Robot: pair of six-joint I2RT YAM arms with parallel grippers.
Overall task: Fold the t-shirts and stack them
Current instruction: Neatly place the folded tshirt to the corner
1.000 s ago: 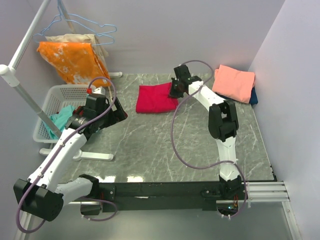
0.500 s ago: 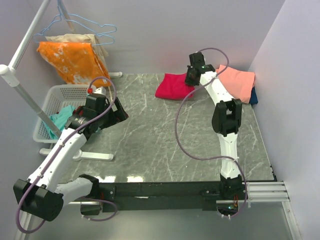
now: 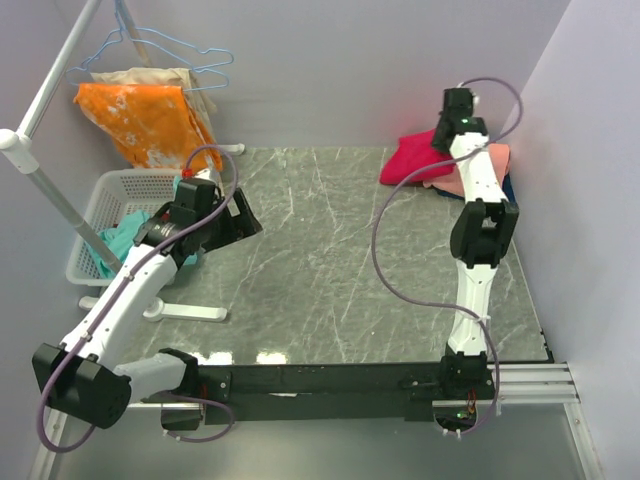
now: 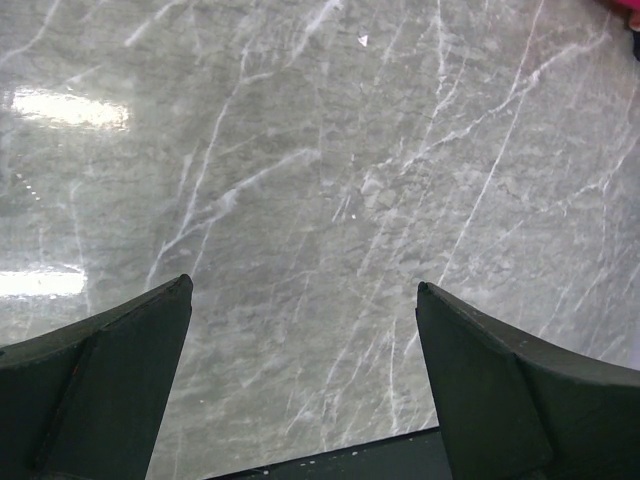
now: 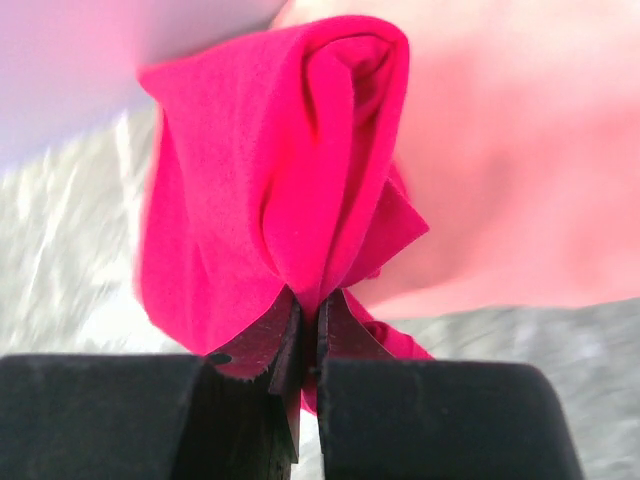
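Note:
My right gripper [image 3: 447, 135] is shut on the folded crimson-red t-shirt [image 3: 412, 160] and holds it off the table at the back right, partly over the salmon-pink t-shirt [image 3: 482, 168]. In the right wrist view the red t-shirt [image 5: 280, 190] hangs bunched from my shut gripper [image 5: 310, 315], with the salmon-pink t-shirt [image 5: 510, 170] behind it. A sliver of the dark blue t-shirt [image 3: 510, 190] shows under the pink one. My left gripper [image 3: 240, 222] is open and empty over the left part of the table; its fingers [image 4: 110, 370] frame bare marble.
A white laundry basket [image 3: 110, 195] with teal cloth stands at the left table edge. An orange white-blotched cloth [image 3: 145, 120] hangs on a rack with hangers at the back left. The right wall stands close beside the pink t-shirt.
My right gripper has carried the red t-shirt from the back middle of the table to the right, up over the pink t-shirt. My left arm has shifted slightly.

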